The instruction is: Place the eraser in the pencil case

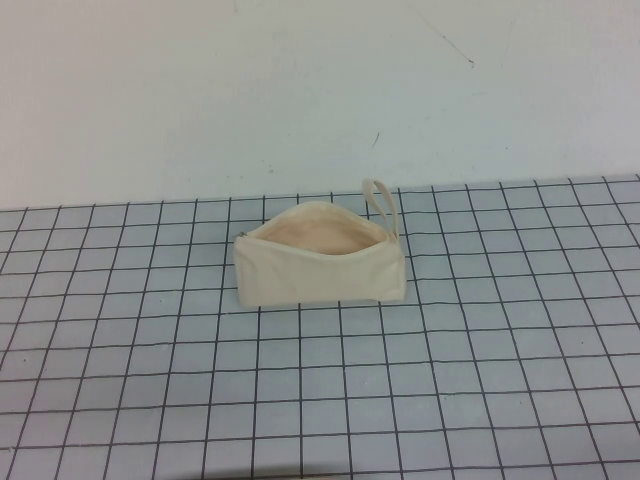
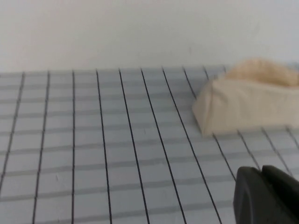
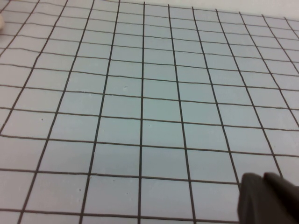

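The left gripper (image 2: 266, 196) appears only in the left wrist view, as a dark fingertip mass at the frame corner, held above the gridded mat (image 1: 320, 400); the tips lie pressed together with only a thin seam between them, nothing is clamped in them, and they touch nothing. The right gripper (image 3: 268, 198) appears likewise in the right wrist view: dark tips drawn together, carrying nothing, over bare grid squares. Neither gripper enters the high view. Farther out, near the mat's far edge and roughly centred, the pencil case (image 1: 320, 262) rests on the mat with its zip mouth spread open, exposing the peach lining; its loop strap (image 1: 382, 205) stands up at the end toward the robot's right. In the left wrist view the pencil case (image 2: 247, 102) lies well apart from the left fingertips. The eraser cannot be seen in any view. Behind the mat rises a plain white wall (image 1: 300, 90).
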Controlling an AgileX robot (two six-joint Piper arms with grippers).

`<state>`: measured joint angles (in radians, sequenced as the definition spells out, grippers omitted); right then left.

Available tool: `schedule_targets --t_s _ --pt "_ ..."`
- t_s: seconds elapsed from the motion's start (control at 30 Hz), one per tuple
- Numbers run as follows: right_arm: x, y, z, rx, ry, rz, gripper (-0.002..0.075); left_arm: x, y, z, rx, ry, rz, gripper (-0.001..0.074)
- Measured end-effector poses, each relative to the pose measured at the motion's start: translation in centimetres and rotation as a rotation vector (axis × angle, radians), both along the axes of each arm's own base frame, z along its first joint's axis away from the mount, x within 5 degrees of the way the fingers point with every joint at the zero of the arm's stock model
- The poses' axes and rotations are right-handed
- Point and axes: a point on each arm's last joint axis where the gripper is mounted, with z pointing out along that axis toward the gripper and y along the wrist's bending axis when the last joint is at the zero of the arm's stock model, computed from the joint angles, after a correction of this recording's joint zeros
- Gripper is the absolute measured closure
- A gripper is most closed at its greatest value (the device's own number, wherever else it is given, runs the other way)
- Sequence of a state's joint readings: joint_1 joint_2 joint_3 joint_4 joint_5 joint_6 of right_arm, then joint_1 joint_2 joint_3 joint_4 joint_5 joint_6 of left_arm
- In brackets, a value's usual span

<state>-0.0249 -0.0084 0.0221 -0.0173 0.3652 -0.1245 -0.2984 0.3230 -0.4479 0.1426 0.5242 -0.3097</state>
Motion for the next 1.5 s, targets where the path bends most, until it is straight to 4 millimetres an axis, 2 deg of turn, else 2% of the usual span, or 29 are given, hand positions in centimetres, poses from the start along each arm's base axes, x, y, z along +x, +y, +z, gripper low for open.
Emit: schedule_targets --t_s 0.13,0.23,0.37,0.5,0.67,1.5 --pt "0.0 0.0 0.0 0.000 0.000 0.000 0.0726 -1.0 0.6 -3.0 -0.058 -0.177 0.076 0.0735" --pt "0.0 0.0 0.0 0.000 0.000 0.000 0.0727 -1.3 1.1 -6.0 -0.092 -0.219 0.155 0.0735" --pt "0.0 0.0 0.0 0.000 0.000 0.000 0.0727 -1.4 1.5 -9.8 -0.118 -0.193 0.245 0.0736" --pt "0.0 0.0 0.0 0.000 0.000 0.000 0.0727 -1.6 1.7 -11.6 -0.090 -0.091 0.288 0.0736" --pt "0.0 0.0 0.0 0.000 0.000 0.000 0.0727 -1.7 1.8 -12.0 -0.056 -0.043 0.290 0.0736" --pt "0.0 0.0 0.0 0.000 0.000 0.000 0.0727 -1.7 1.8 -12.0 0.029 -0.044 0.265 0.0736"
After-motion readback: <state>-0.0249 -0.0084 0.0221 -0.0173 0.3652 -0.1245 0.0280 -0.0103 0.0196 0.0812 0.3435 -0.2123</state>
